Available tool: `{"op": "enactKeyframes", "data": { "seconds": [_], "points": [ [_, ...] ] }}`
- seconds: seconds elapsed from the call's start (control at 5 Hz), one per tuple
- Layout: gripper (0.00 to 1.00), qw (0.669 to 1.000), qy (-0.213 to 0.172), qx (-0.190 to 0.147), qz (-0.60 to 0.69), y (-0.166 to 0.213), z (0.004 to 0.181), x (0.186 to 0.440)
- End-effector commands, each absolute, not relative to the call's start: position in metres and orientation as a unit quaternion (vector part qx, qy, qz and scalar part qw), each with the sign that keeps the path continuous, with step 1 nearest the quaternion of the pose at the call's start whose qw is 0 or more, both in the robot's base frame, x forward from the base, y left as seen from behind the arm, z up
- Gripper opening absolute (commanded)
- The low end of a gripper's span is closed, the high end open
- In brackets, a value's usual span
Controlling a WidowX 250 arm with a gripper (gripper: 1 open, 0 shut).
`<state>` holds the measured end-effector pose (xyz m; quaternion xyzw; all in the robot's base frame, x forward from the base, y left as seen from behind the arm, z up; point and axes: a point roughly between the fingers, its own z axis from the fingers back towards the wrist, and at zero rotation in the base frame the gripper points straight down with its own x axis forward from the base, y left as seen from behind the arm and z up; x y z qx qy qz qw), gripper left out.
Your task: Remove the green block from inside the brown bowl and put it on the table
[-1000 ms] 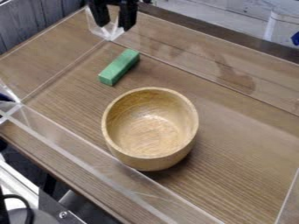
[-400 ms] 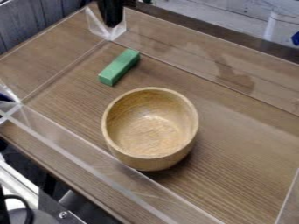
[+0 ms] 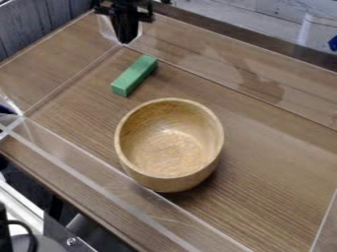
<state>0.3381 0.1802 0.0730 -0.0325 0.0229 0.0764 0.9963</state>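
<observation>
Green block lay flat on the table, outside the brown bowl, up and to the left of it in the camera view. Block and bowl were near each other but apart; no contact seen. Block's long axis ran diagonally, upper end toward the far right. Bowl sat upright approx. mid-table, interior bare wood w/ grain visible, nothing inside. Gripper hung at the far left of the table, pointing straight down, above and beyond the block's upper end, not touching it. Fingers were drawn together, narrow, w/ nothing between them; tips ended just over or at the tabletop, contact could not be judged. Clear acrylic wall ran along the near edge, another along the left side. Arm above the gripper was cut off by the top of the picture.
</observation>
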Motion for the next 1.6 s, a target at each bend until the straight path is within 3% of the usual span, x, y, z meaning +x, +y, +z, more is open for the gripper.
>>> {"op": "enactKeyframes", "data": {
  "seconds": [0.0, 0.6, 0.8, 1.0, 1.4],
  "points": [
    [0.00, 0.997, -0.014, -0.014, 0.077, 0.191, 0.092, 0.347],
    [0.00, 0.997, -0.015, -0.017, 0.074, 0.194, 0.085, 0.353],
    [1.00, 0.997, -0.015, -0.018, 0.074, 0.194, 0.086, 0.354],
    [1.00, 0.997, -0.015, -0.019, 0.073, 0.194, 0.088, 0.355],
    [1.00, 0.997, -0.035, -0.022, 0.069, 0.190, 0.117, 0.358]
  ]
}}
